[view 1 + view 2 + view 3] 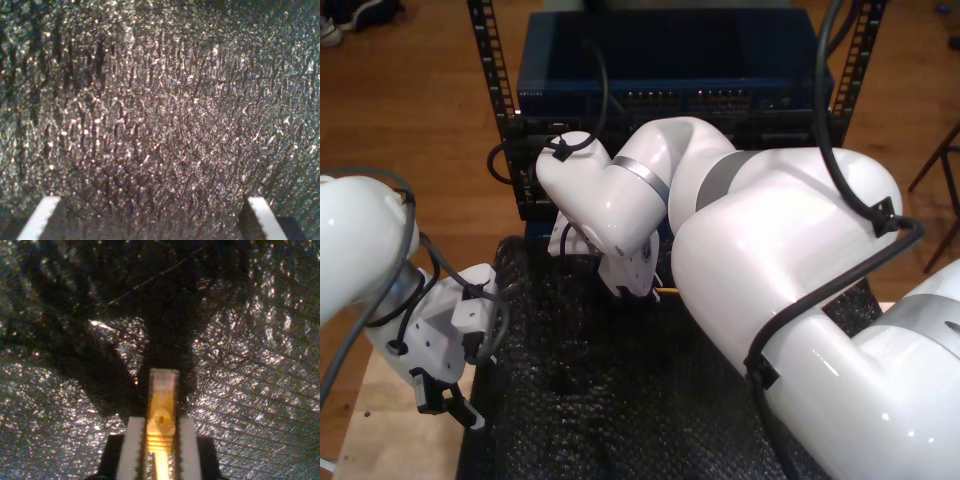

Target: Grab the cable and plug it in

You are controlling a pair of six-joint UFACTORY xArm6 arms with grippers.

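Exterior view: a blue rack unit (670, 75) with rows of ports stands at the back, and a black bubbly mat (620, 400) covers the table in front. Grab step looks done; plugging in is left, since the plug is still well apart from the ports. The big white arm entering from the exterior view's right bends over the mat, its wrist pointing down, a short orange length of the cable (668, 291) showing beside it. My second gripper (161, 437) is closed on the cable (161, 410), clear plug tip (163, 382) sticking out past the fingers above the mat. My first gripper (150, 220) hovers low over the mat, fingers spread, holding nothing.
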